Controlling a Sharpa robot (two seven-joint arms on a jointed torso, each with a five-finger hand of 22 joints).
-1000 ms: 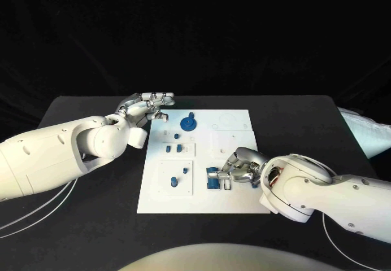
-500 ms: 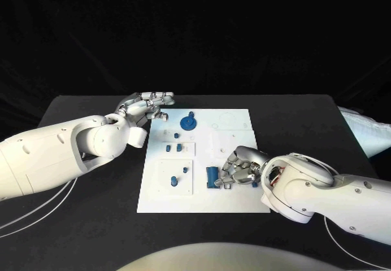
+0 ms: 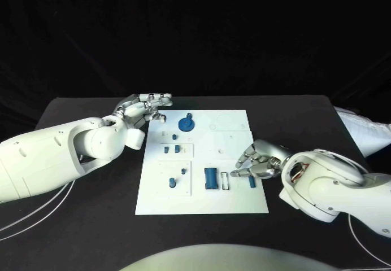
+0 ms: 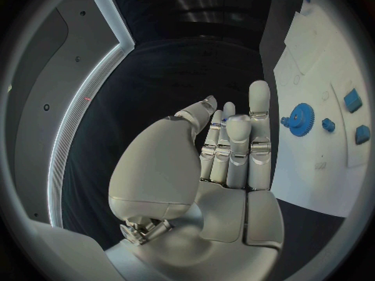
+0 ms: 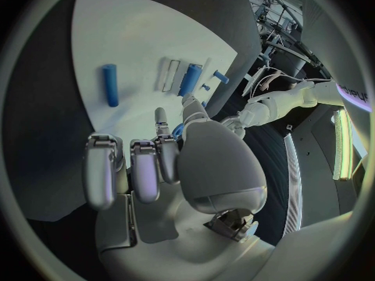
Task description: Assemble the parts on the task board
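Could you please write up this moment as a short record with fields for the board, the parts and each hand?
surface: black table
task board: white plate, middle of the table
blue gear: at the board's far end
blue cylinder: lying on the board's near half
small blue pieces: scattered over the board's left side
left hand: by the board's far left corner, fingers apart, holding nothing
right hand: over the board's right edge, beside the cylinder; it holds nothing

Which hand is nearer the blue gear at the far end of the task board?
Left. The left hand sits just beside the blue gear, at the task board's far left corner. The right hand is over the board's near right edge, well away.
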